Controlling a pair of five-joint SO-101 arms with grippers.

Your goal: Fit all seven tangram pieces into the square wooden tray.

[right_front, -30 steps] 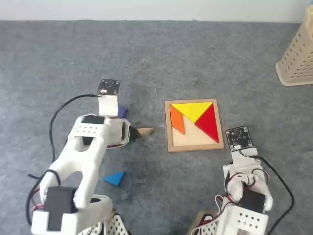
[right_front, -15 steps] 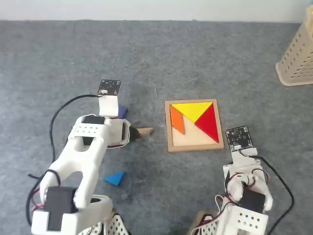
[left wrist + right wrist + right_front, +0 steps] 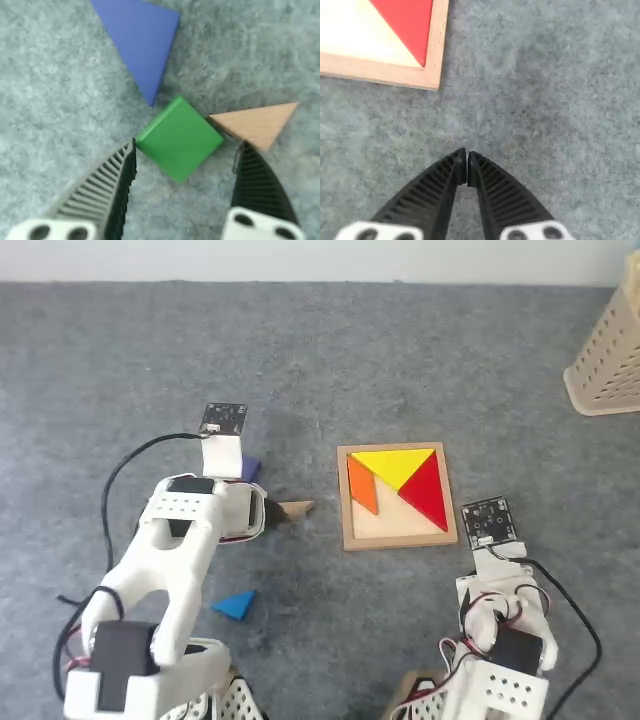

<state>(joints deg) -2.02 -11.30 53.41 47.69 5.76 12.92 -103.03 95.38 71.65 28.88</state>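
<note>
Tray: the square wooden tray (image 3: 400,541) lies just ahead of the right pincer (image 3: 466,159) and well apart from the left pincer (image 3: 187,145).
Done: three pieces sit in it, the yellow triangle (image 3: 398,465), the red triangle (image 3: 428,495) and the orange parallelogram (image 3: 362,485).
Left: four pieces, by my count, none yet in the tray.
Green square (image 3: 179,138): between the left pincer's spread jaws, not yet gripped.
Dark blue triangle (image 3: 140,30): just beyond the square, ahead of the left pincer.
Wood-coloured triangle (image 3: 257,125): at the square's corner, just past one fingertip.
Light blue triangle (image 3: 235,605): well behind the left pincer, beside its arm.
Right pincer: pressed together, empty, over grey carpet (image 3: 545,75).
Stage: under halfway, I judge; the square looks next.
</note>
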